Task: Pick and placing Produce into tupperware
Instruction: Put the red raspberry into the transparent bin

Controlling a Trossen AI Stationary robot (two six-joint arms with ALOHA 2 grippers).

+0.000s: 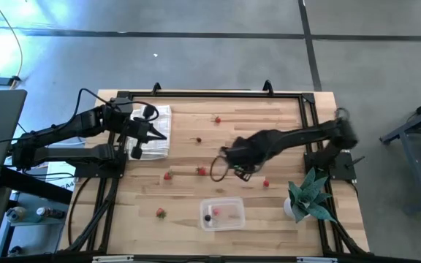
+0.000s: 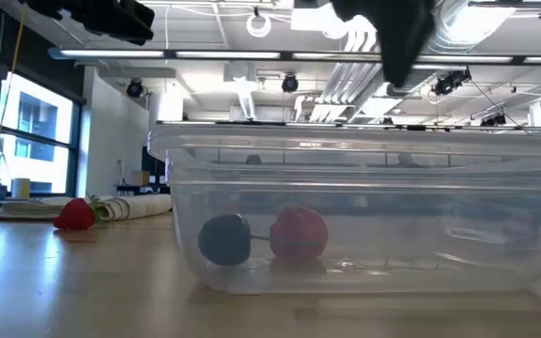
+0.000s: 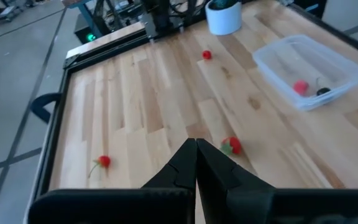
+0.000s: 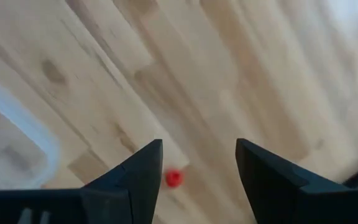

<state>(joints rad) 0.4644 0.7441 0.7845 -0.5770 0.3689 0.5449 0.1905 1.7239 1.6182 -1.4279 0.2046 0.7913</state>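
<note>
No writing is readable. The right gripper [image 4: 197,165] hangs released above a red berry [image 4: 174,178] beside the tupperware [image 1: 222,214]; the left gripper [image 3: 196,163] waits clenched over the cloth [image 1: 156,131].

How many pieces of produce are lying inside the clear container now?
2. A dark piece and a red piece lie side by side on the floor of the tupperware; its clear walls seem to hide nothing else.
</note>
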